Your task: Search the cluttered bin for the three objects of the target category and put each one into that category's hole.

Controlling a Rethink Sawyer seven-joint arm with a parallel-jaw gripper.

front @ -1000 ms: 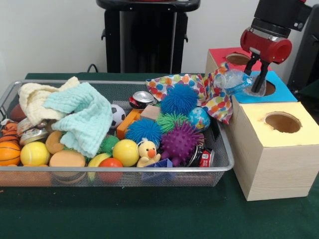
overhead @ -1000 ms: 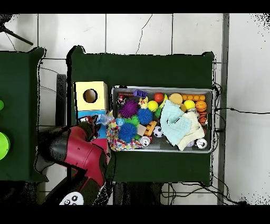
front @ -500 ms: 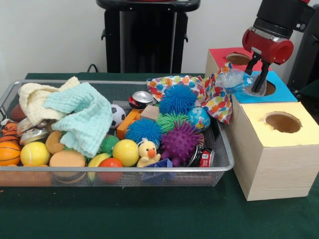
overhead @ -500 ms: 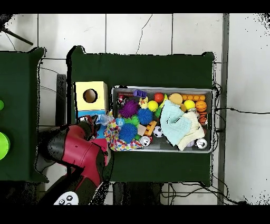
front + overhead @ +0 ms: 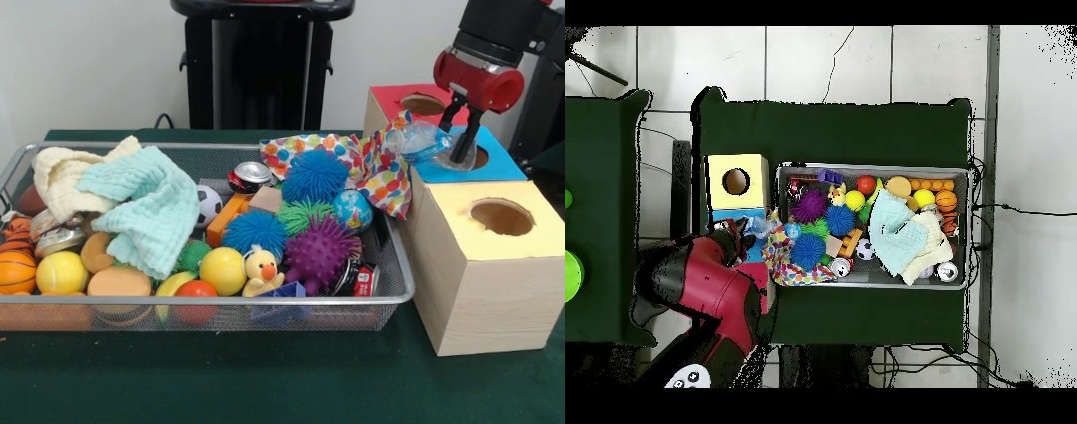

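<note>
My gripper [image 5: 457, 140] is shut on a crushed clear plastic bottle [image 5: 422, 141] and holds it just above the blue-topped box [image 5: 501, 164], next to that box's hole [image 5: 478, 156]. In the overhead view the gripper [image 5: 746, 233] is over the blue-topped box and the bottle [image 5: 762, 229] reaches toward the bin's end. The silver wire-mesh bin [image 5: 221, 301] is full of toys and cloths; it also shows from overhead [image 5: 865, 166]. No other plastic bottle shows in it.
A yellow-topped box [image 5: 494, 256] stands nearest the camera and a red-topped box [image 5: 388, 95] farthest. A polka-dot cloth [image 5: 381, 172] drapes over the bin's end against the boxes. Spiky balls [image 5: 320, 252], a rubber duck [image 5: 263, 269], a metal can [image 5: 252, 175] and a mint cloth [image 5: 146, 212] fill the bin.
The gripper has shifted a little to the right in the front view, with the bottle still in it. Nothing in the bin has moved.
</note>
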